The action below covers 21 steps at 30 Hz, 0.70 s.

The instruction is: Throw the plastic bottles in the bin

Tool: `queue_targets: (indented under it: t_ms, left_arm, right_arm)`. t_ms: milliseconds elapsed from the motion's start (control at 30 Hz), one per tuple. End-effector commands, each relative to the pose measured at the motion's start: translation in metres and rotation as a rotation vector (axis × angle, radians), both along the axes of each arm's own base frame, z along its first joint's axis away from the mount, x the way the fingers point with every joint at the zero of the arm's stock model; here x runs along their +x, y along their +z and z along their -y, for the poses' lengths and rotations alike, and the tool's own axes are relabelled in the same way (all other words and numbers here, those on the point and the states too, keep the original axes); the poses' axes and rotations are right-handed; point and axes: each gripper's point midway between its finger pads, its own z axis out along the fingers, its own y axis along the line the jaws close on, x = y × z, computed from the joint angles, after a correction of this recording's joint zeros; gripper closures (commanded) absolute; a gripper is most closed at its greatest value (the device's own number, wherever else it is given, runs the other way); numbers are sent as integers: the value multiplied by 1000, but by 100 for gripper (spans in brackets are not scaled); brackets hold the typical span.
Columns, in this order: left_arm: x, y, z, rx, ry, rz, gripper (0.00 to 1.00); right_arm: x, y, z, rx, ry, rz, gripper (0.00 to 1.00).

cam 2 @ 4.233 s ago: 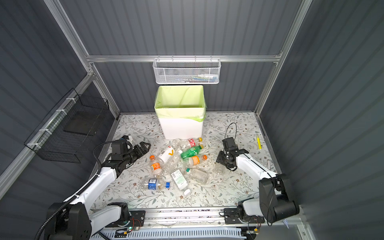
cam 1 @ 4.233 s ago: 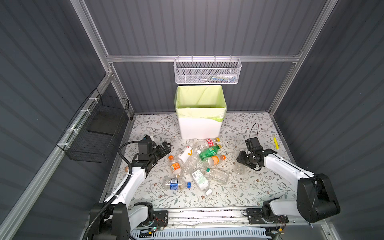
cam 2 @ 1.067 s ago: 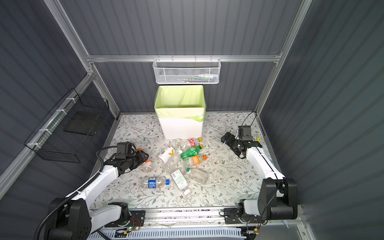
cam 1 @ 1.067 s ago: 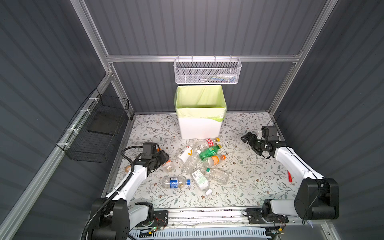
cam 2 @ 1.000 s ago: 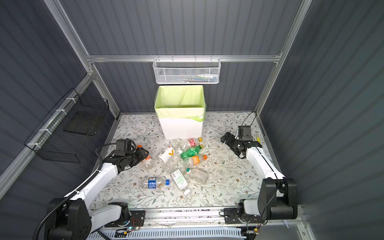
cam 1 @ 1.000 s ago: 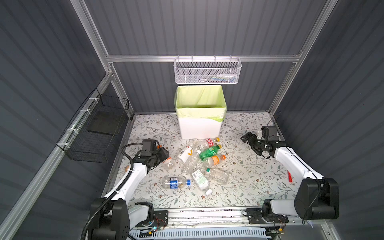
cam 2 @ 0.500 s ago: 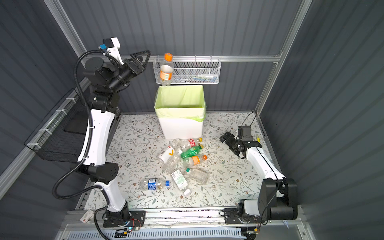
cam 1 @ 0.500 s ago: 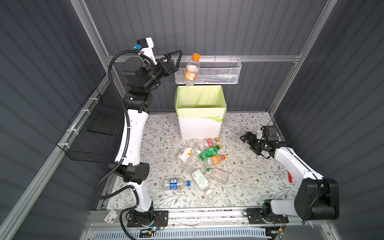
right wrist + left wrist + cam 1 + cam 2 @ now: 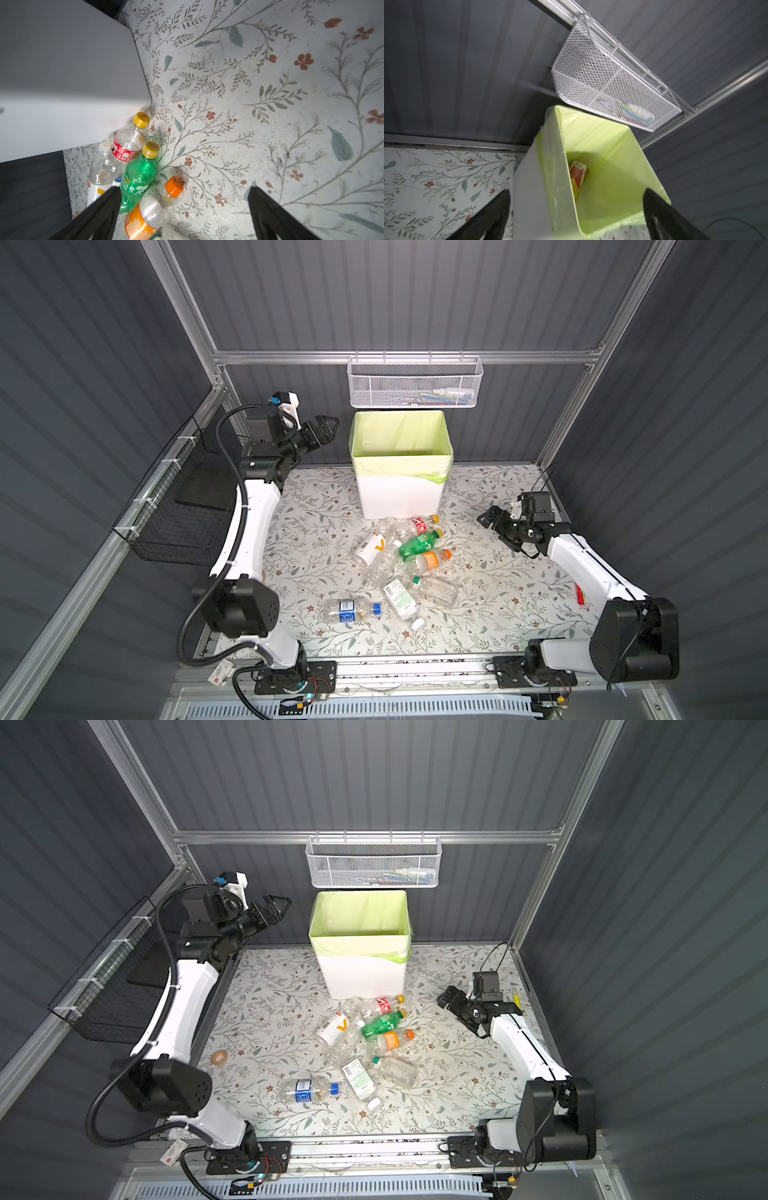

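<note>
Several plastic bottles lie in a pile in front of the bin [image 9: 401, 497] [image 9: 361, 975]: a green one [image 9: 419, 543] [image 9: 139, 176], an orange-labelled one [image 9: 428, 560] [image 9: 145, 216], a red-labelled one [image 9: 417, 524] [image 9: 124, 145] and a blue-labelled one [image 9: 351, 610] nearer the front. My left gripper [image 9: 324, 429] [image 9: 276, 905] [image 9: 576, 193] hangs open and empty at rim height, left of the bin. One orange-labelled bottle [image 9: 578, 176] lies inside the bag. My right gripper [image 9: 490, 522] [image 9: 449, 1002] [image 9: 184, 189] is open, low over the floor, right of the pile.
A white mesh basket [image 9: 415, 385] hangs on the back wall just above the bin. A black wire basket [image 9: 178, 514] is fixed on the left wall. A tape roll [image 9: 219, 1057], a yellow pen [image 9: 515, 998] and a red item [image 9: 579, 595] lie on the floor.
My left arm swung up from the floor with an orange-capped bottle and released it above the bin. The bottle now lies inside and the arm has dropped to rim height. The right arm barely moved.
</note>
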Motion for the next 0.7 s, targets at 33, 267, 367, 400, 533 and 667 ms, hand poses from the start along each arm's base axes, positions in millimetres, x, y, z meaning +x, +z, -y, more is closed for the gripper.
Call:
queue_targets:
  t_ms: [33, 267, 367, 400, 533, 667]
  left_arm:
    - [-60, -79, -3, 321, -129, -136, 3]
    - [-139, -181, 6, 585, -272, -376, 9]
    - [-184, -212, 20, 739, -432, -433, 9]
    - [-197, -220, 23, 777, -472, -433, 10]
    - [-237, -235, 26, 895, -605, -370, 12]
    - [-264, -241, 20, 994, -737, -308, 7]
  right_arm:
    - [-1, -2, 1, -39, 32, -10, 3]
    - [2, -9, -5, -26, 65, 1, 3]
    - [3, -12, -6, -36, 85, 9, 2]
    - [4, -14, -6, -38, 86, 9, 2]
    - [4, -22, -9, -21, 97, 11, 2]
    - [2, -29, -16, 13, 119, 3, 2]
